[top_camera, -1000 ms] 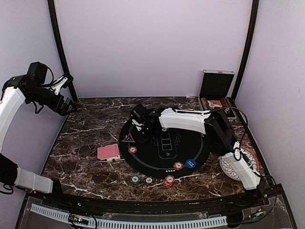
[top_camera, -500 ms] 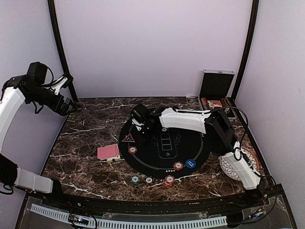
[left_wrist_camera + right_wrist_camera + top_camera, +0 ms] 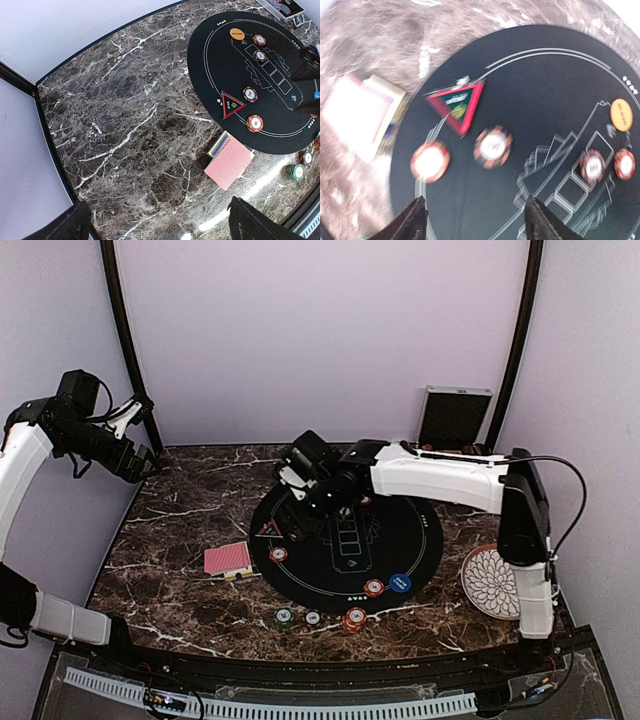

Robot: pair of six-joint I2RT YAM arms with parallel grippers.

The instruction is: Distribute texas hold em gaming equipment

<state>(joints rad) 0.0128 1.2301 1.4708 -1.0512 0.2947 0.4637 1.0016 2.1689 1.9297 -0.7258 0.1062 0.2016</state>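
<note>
1. Dark marble table [image 3: 180, 530] in a white-walled booth, with a round black mat [image 3: 320, 575] lying mid-table.
2. Right gripper [image 3: 475, 202] is hovering over the mat's far-left part. Its fingers [image 3: 415, 220] are standing apart with nothing between them.
3. Just ahead of its gap a red chip [image 3: 493, 146] is lying flat on the mat. The marker [image 3: 459, 102] is sitting just beyond that chip.
4. A second red chip [image 3: 430, 161] is lying near one fingertip. Out past the other finger a chip pair [image 3: 592, 167] is sitting side by side, with the orange button [image 3: 621, 114] beyond them.
5. Cards [image 3: 362, 117] are lying past the second red chip, off the mat on the marble.
6. Toward the arm bases from the right gripper, a near-edge chip [image 3: 373, 588] and the blue button [image 3: 400, 582] are sitting on the mat's rim. A green stack [image 3: 284, 617], white chip [image 3: 313, 617] and red stack [image 3: 354, 620] are sitting just off it.
7. Left gripper [image 3: 159, 210] is hanging high over the far-left corner, jaws spread wide and empty, well apart from all the pieces.
8. Plate [image 3: 490, 582] is lying near the right arm's base, and the case [image 3: 453, 418] is standing open in the far-right corner.
</note>
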